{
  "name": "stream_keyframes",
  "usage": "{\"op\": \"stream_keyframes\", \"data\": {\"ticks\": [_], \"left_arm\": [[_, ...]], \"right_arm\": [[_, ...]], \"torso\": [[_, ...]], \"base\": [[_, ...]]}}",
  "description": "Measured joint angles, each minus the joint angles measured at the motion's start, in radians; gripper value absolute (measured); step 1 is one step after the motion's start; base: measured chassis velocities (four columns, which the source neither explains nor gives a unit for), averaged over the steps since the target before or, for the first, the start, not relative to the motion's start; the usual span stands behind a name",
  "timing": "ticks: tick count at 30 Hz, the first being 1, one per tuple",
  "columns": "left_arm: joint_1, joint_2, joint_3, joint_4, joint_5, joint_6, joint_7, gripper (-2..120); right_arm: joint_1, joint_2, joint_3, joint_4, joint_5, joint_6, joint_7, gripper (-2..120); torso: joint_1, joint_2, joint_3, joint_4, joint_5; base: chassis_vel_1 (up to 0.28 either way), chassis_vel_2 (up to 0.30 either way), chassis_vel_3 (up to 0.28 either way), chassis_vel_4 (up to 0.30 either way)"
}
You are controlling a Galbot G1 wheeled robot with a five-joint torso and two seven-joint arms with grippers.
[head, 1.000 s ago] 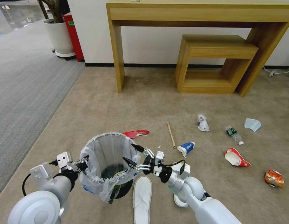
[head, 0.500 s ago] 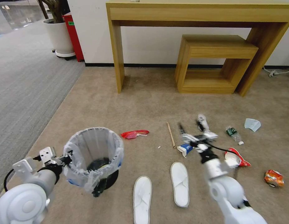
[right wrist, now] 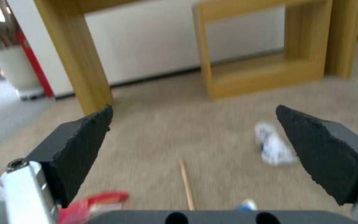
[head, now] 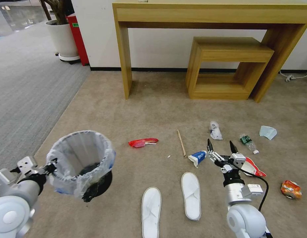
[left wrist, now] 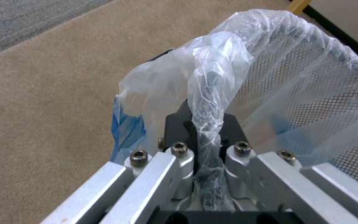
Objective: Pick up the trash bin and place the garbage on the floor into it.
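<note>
The trash bin (head: 79, 162) hangs tilted above the floor (head: 160, 109), its bag-covered rim pinched in the left gripper's (head: 49, 168) closed fingers. The right gripper (head: 222, 148) hovers with fingers spread wide and empty near the blue-white cup (head: 197, 157). Held by the rim alone, the bin could slip or tip further. Two slippers (head: 191, 195) lie nearby; a wooden desk (head: 209, 16) stands against the wall.

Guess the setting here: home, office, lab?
Probably an office or staged test room: beige carpet meeting grey ribbed carpet, a bare wooden console table against a white wall, a potted plant.
</note>
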Motion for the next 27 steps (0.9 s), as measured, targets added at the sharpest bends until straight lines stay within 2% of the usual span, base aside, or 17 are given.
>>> {"op": "stream_keyframes", "data": {"ticks": [2, 7, 9, 10, 13, 18, 22, 26, 27], "left_arm": [[0.003, 0.000, -0.015, -0.001, -0.011, 0.000, 0.000, 3], [0.008, 0.002, -0.036, -0.006, -0.029, 0.000, 0.001, 3], [0.008, 0.000, -0.050, -0.006, -0.040, 0.001, -0.001, 3], [0.008, 0.000, -0.050, -0.006, -0.040, 0.001, -0.001, 3], [0.008, -0.004, -0.049, -0.006, -0.040, 0.004, -0.006, 3], [0.012, -0.013, -0.038, -0.013, -0.029, 0.005, -0.007, 3], [0.018, -0.014, -0.037, -0.018, -0.023, 0.005, -0.007, 3], [0.030, -0.017, -0.046, -0.027, -0.018, 0.005, -0.007, 3], [0.030, -0.017, -0.046, -0.027, -0.018, 0.005, -0.007, 3]], "right_arm": [[0.000, -0.004, -0.006, 0.006, 0.006, -0.058, 0.003, 100], [0.010, -0.006, -0.021, -0.012, 0.023, -0.135, 0.002, 100], [0.027, -0.007, -0.029, -0.056, 0.028, -0.202, -0.024, 100], [0.027, -0.007, -0.029, -0.056, 0.028, -0.202, -0.024, 100], [0.066, -0.013, -0.052, -0.144, 0.038, -0.311, -0.066, 100], [0.103, -0.009, -0.095, -0.219, 0.063, -0.399, -0.069, 100], [0.137, 0.001, -0.137, -0.282, 0.066, -0.446, -0.047, 100], [0.193, 0.023, -0.181, -0.361, 0.068, -0.578, 0.042, 100], [0.193, 0.023, -0.181, -0.361, 0.068, -0.578, 0.042, 100]], "torso": [[0.000, 0.000, 0.000, 0.0000, 0.0000], [0.000, 0.000, 0.000, -0.0001, 0.0000], [0.000, 0.000, 0.000, -0.0002, 0.0002], [0.000, 0.000, 0.000, -0.0002, 0.0002], [0.000, 0.000, 0.000, -0.0001, 0.0003], [0.000, 0.000, 0.000, -0.0002, 0.0002], [0.000, 0.000, 0.000, -0.0001, 0.0002], [0.000, 0.000, 0.000, 0.0000, 0.0003], [0.000, 0.000, 0.000, 0.0000, 0.0003]], "base": [[0.000, 0.000, 0.000, 0.000], [0.000, 0.000, 0.000, 0.000], [0.000, 0.000, 0.000, 0.000], [0.000, 0.000, 0.000, 0.000], [0.000, 0.000, 0.000, 0.000], [0.000, 0.000, 0.000, 0.000], [0.000, 0.000, 0.000, 0.000], [0.000, 0.000, 0.000, 0.000], [0.000, 0.000, 0.000, 0.000]]}}
